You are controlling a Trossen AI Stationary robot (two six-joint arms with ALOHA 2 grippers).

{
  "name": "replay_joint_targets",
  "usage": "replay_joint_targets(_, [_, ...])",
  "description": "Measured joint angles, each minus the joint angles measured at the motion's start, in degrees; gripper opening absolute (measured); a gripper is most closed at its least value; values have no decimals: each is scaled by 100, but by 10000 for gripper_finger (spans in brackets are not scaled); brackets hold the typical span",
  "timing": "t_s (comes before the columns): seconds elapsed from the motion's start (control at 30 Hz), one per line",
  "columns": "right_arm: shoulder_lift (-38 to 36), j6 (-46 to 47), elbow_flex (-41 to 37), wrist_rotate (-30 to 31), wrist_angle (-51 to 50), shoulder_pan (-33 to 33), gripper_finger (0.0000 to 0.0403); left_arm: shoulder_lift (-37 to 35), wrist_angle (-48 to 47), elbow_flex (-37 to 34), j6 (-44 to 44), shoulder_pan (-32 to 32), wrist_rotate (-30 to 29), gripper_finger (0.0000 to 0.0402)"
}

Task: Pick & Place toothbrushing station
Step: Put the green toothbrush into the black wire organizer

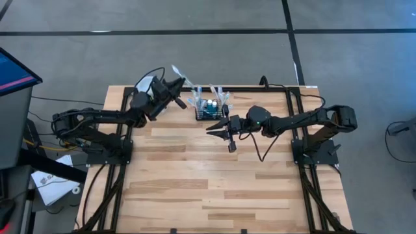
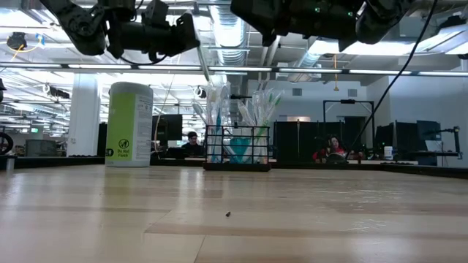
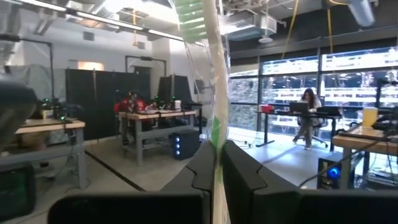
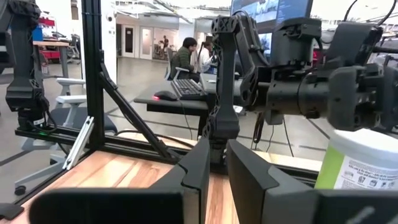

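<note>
From above I see my left gripper [image 1: 180, 86] raised just left of the basket [image 1: 208, 110] at the table's far edge. Its wrist camera shows the fingers [image 3: 239, 174] clamped on a wrapped toothbrush [image 3: 214, 93]. My right gripper [image 1: 218, 130] hangs just in front of the basket, fingers [image 4: 199, 165] slightly parted, holding nothing. Low down, a green canister [image 2: 129, 124] stands left of the basket.
</note>
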Motion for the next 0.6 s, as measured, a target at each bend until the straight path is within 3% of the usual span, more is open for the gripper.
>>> replay_joint_targets(0.3, [0, -33, 0, 0, -24, 2, 48, 26, -383, -1, -263, 186, -21, 5])
replay_joint_targets(0.6, [0, -48, 0, 0, -34, 4, 48, 563, -411, -11, -455, 233, -12, 5])
